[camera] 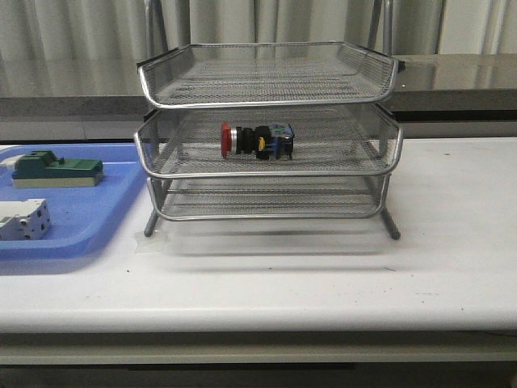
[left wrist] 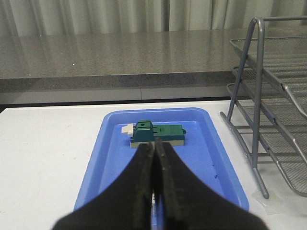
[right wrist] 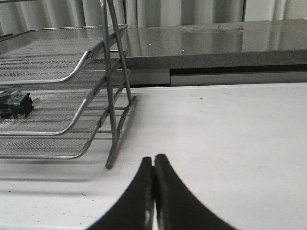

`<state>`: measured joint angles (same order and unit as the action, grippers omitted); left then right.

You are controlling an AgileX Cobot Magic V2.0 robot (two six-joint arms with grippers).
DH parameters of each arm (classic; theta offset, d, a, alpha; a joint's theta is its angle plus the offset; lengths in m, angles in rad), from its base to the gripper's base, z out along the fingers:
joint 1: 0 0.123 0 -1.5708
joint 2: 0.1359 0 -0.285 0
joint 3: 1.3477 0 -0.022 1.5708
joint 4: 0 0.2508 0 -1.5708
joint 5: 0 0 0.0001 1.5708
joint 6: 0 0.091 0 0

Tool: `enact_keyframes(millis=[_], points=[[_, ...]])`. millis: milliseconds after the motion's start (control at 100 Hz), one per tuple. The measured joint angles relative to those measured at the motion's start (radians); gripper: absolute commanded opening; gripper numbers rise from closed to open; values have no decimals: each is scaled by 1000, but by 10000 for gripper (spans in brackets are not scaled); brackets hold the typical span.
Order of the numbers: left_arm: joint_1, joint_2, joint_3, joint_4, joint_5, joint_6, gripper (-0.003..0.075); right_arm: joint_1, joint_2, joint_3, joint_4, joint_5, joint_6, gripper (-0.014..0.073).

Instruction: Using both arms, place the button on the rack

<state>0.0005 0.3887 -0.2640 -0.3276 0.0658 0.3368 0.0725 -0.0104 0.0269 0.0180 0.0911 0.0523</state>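
Note:
The button [camera: 255,140], with red head, black body and blue rear, lies on its side in the middle tier of the silver wire rack [camera: 266,89]. In the right wrist view its blue and black rear end [right wrist: 14,106] shows on the middle tier of the rack [right wrist: 72,72]. My left gripper [left wrist: 154,146] is shut and empty above the blue tray. My right gripper [right wrist: 153,160] is shut and empty over the white table, beside the rack's foot. Neither arm shows in the front view.
A flat blue tray [camera: 89,218] lies left of the rack and holds a green block [camera: 56,168] and a white terminal block [camera: 23,220]. The tray [left wrist: 211,143] and green block [left wrist: 157,134] also show in the left wrist view. A grey ledge runs behind the table.

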Motion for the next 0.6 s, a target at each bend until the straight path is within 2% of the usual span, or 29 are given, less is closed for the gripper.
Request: enact_keyframes(millis=[600], points=[[0,0,0,0,0,0,-20,0,0,0,0,0,0,-61]])
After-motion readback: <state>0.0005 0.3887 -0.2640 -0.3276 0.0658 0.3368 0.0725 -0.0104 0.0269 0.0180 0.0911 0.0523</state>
